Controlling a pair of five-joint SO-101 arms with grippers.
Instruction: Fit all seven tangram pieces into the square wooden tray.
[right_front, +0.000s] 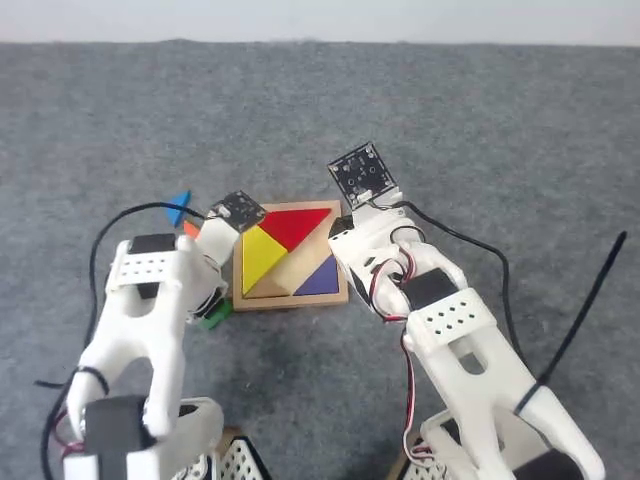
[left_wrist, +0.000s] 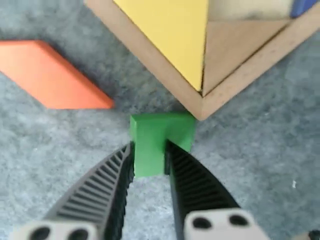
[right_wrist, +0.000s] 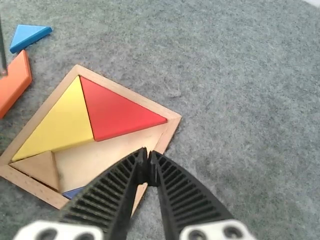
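Nearest us, the left arm (right_front: 140, 330) rises from its base and bends down towards the tray's near-left corner. Its left gripper (left_wrist: 149, 152) is low over the table, fingers pinched onto the green piece (left_wrist: 162, 131). That piece sits on the cloth just outside the corner of the square wooden tray (right_front: 300, 300), touching it or very nearly.

On the right, the right arm (right_front: 470, 340) leans in from the near side, wrist hanging over the tray's right edge. The right gripper (right_wrist: 148, 161) has its fingers pressed together with nothing between them, and it hovers above the tray's rim and bare floor.

Everything rests on a grey felt surface (right_front: 480, 130) that runs back to a pale wall strip (right_front: 320, 20) at the far edge.

Now the tray. A yellow triangle (right_front: 260, 256) fills the left side, and a red triangle (right_front: 296, 224) lies along the far side, meeting the yellow one edge to edge. A blue piece (right_front: 320, 277) takes the near-right corner. A small wood-coloured triangle (right_wrist: 40, 167) sits by the near edge beside the yellow. A patch of bare floor is left between them.

Beyond the tray's left edge, an orange parallelogram (left_wrist: 55, 75) lies on the felt. A small blue triangle (right_front: 178, 207) lies just past it, farther left.
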